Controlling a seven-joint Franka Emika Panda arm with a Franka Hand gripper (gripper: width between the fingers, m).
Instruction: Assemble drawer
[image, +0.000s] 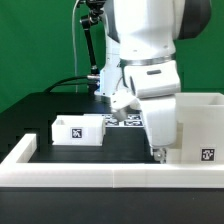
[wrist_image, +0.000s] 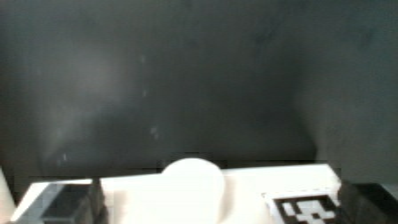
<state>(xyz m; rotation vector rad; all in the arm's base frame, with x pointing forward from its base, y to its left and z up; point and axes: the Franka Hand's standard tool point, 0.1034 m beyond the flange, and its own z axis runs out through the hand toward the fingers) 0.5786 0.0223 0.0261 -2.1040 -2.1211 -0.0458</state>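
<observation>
At the face of the casing (image: 200, 125) that looks toward the exterior view's left, low over the table (image: 60, 105): that's where your gripper (image: 155, 152) sits, pointing straight down.

Wrist view: fingers (wrist_image: 59, 205) are set wide, one on each side of the rounded bump on the far edge of a white tagged part (wrist_image: 267, 195). The bump fills only a small part of the gap. The pads aren't clamped on it, just straddling it. I can't tell whether the white part is the casing wall or the second tray, since the frame cuts it off.

Outward from there:
- The casing is just beside the gripper, on the exterior view's right, standing with a tag on its front face. From this angle the hand looks to be touching or nearly touching it.
- The one tray in plain sight (image: 80, 128) is well apart on the exterior view's left. It's open side up, its tag faces the camera, and its long axis runs left-right across that view.
- The marker board (image: 130, 122) is behind, between the tray and the arm.
- The rail (image: 100, 176) runs along the front edge, close under the gripper.

My read on what matters next: the casing is right beside the gripper, while the loose tray is a sideways reach away. Confirm the grip state before you move. The rail leaves little clearance at the front.
</observation>
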